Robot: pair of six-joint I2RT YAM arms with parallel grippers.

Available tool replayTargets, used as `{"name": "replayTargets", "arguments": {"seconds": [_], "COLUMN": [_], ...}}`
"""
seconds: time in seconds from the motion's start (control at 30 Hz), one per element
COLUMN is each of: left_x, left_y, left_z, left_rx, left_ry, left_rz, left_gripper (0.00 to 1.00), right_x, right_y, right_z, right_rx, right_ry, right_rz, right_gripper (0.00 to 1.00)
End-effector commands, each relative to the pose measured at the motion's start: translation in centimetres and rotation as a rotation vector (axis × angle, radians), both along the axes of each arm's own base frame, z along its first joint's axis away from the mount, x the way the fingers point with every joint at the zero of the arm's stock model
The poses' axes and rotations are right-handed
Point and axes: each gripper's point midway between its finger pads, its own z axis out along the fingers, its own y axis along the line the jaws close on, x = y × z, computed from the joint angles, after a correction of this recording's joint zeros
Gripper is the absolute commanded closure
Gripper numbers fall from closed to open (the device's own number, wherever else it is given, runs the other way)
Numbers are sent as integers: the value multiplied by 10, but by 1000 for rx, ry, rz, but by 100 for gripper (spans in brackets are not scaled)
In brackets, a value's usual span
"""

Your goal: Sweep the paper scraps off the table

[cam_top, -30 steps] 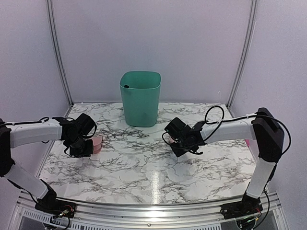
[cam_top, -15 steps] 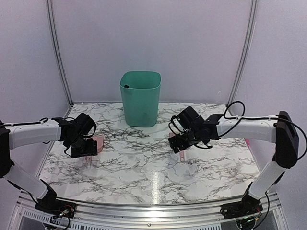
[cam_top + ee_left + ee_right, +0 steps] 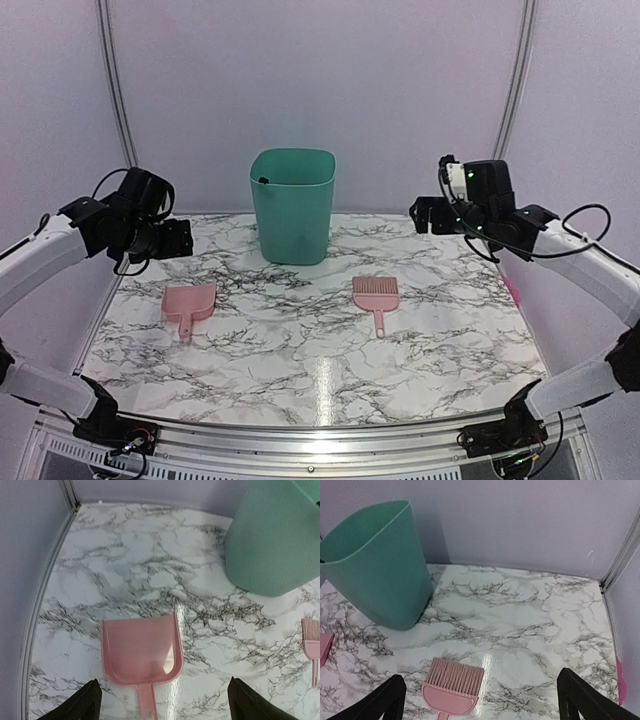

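Two tools. Top view: left tool (image 3: 172, 240) and right tool (image 3: 428, 215) hang spread, empty, above the table (image 3: 300, 365); dustpan (image 3: 188, 300) and brush (image 3: 375, 291) lie loose before the bin (image 3: 292, 210). Left wrist: no paper scraps visible. Right wrist: magenta speck (image 3: 619, 676) at the table's right edge, perhaps a scrap, likely overlooked there.

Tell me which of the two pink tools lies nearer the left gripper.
The dustpan, the flat scoop without bristles, lying left of the green bin; the brush lies on the bin's right.
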Motion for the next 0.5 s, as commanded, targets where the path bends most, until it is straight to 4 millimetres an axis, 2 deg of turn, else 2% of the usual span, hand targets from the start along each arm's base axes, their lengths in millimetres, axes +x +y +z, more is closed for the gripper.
{"name": "replayTargets", "arguments": {"seconds": [0.0,0.1,0.2,0.47], "left_x": [5,9,12,5], "left_y": [33,49,59,73], "left_z": [51,74,80,101], "left_rx": [156,196,238,203], "left_ry": [-132,-221,-290,-508], "left_rz": [41,97,124,186], "left_gripper": [9,1,1,1], "right_x": [0,-3,-4,-3], "right_y": [-35,-55,-70,-78], "right_z": [53,61,61,45], "right_rx": [36,49,65,81], "right_ry": [-181,-233,-254,-242], "right_rz": [-64,-93,-115,-112], "right_gripper": [2,1,1,1]}}
